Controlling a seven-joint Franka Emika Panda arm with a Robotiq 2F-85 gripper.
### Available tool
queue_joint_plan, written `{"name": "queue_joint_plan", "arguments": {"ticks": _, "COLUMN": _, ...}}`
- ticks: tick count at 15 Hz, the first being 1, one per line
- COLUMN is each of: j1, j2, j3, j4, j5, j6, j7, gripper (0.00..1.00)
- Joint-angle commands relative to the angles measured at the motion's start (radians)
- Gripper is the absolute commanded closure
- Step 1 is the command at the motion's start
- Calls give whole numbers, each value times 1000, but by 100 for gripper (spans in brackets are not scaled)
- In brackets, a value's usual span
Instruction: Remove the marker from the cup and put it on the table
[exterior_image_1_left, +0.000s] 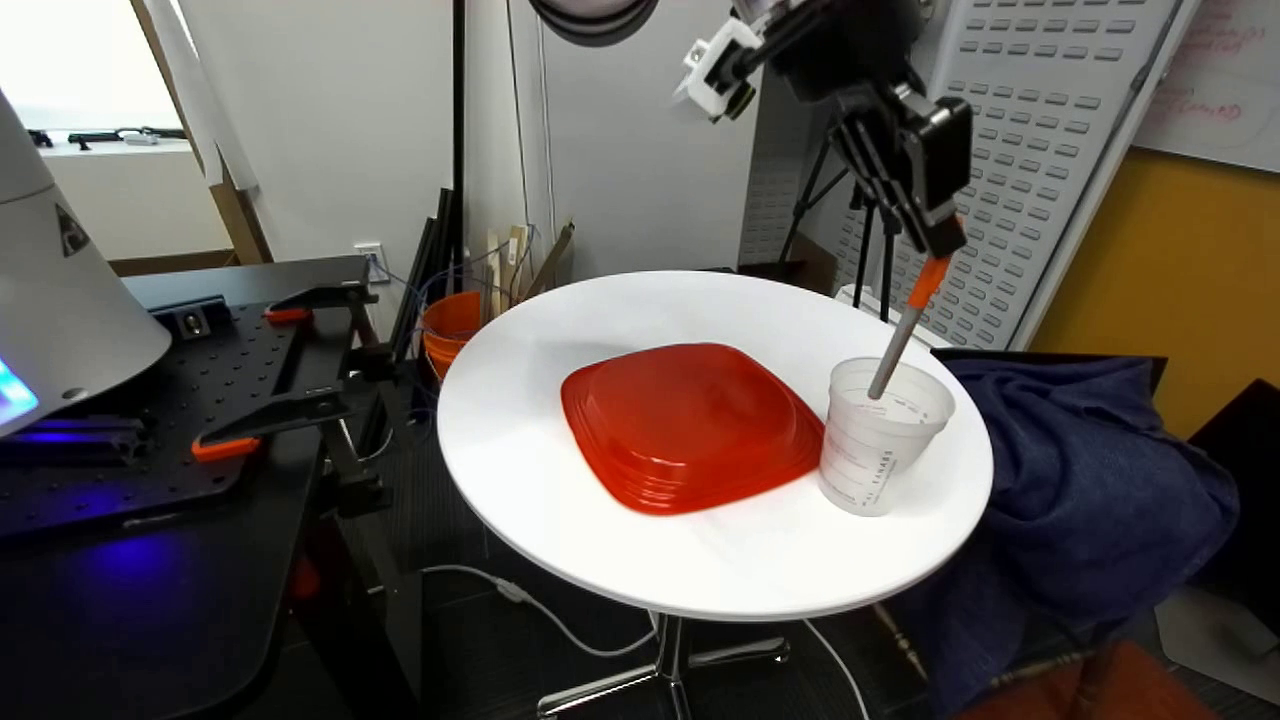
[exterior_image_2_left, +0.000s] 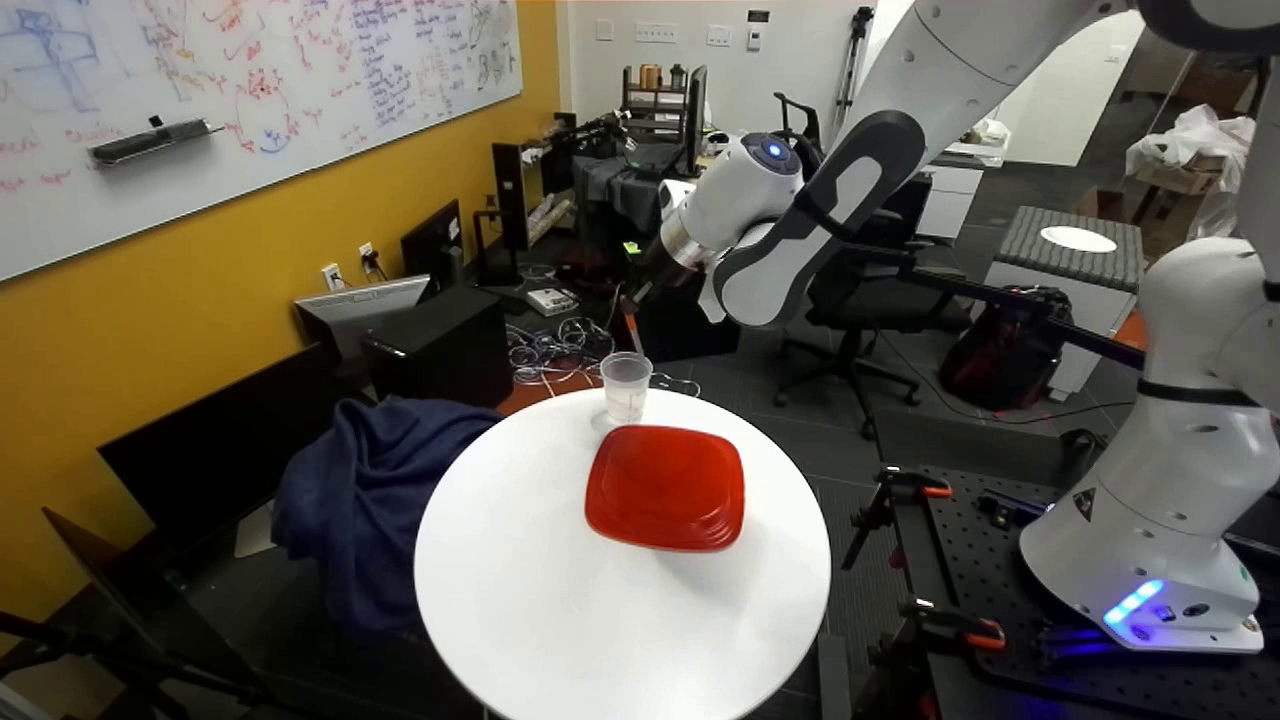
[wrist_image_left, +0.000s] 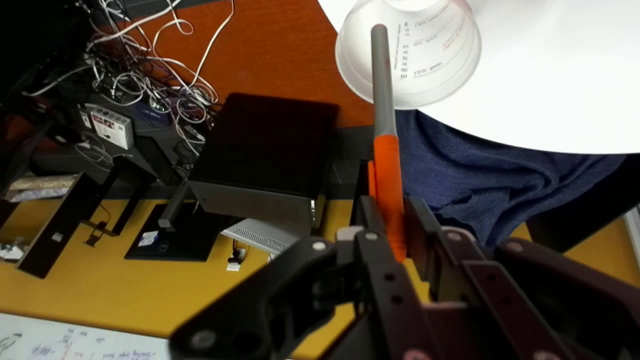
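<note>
The gripper is shut on the orange end of the marker, between its fingertips (exterior_image_1_left: 942, 235) (exterior_image_2_left: 629, 300) (wrist_image_left: 394, 212). The marker's grey body (exterior_image_1_left: 896, 350) (exterior_image_2_left: 635, 333) (wrist_image_left: 383, 90) points down, tilted, toward the cup. The translucent cup (exterior_image_1_left: 862, 465) (exterior_image_2_left: 625, 402) (wrist_image_left: 437, 60) stands upright near the edge of the round white table (exterior_image_1_left: 640, 570) (exterior_image_2_left: 560, 610) (wrist_image_left: 560, 95). The marker's lower end is at the cup's mouth, about rim height. I cannot tell whether it is just inside or just above the rim. The gripper is above the cup, not touching it.
A square red plate (exterior_image_1_left: 690, 430) (exterior_image_2_left: 665, 490) lies on the table right beside the cup. A dark blue cloth (exterior_image_1_left: 1090, 490) (exterior_image_2_left: 385, 500) (wrist_image_left: 470, 165) hangs over something just off the table edge. A black box (exterior_image_2_left: 440, 350) (wrist_image_left: 270, 150) stands on the floor beyond.
</note>
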Motion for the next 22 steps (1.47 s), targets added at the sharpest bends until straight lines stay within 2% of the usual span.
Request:
{"name": "queue_joint_plan", "arguments": {"ticks": 1, "j1": 141, "j2": -23, "j3": -129, "j4": -50, "j5": 26, "j6": 97, "j7": 1, "gripper": 95}}
{"name": "queue_joint_plan", "arguments": {"ticks": 3, "j1": 165, "j2": -20, "j3": -143, "j4": -47, "j5": 23, "j6": 124, "j7": -2, "gripper": 95}}
{"name": "queue_joint_plan", "arguments": {"ticks": 5, "j1": 167, "j2": -26, "j3": -129, "j4": -40, "j5": 12, "j6": 134, "j7": 1, "gripper": 95}}
{"name": "queue_joint_plan", "arguments": {"ticks": 14, "j1": 89, "j2": -18, "j3": 56, "j4": 31, "j5": -31, "j6": 110, "j7": 14, "gripper": 95}}
{"name": "queue_joint_plan", "arguments": {"ticks": 22, "j1": 123, "j2": 65, "j3": 143, "j4": 107, "j5": -1, "j6": 76, "j7": 12, "gripper": 95}}
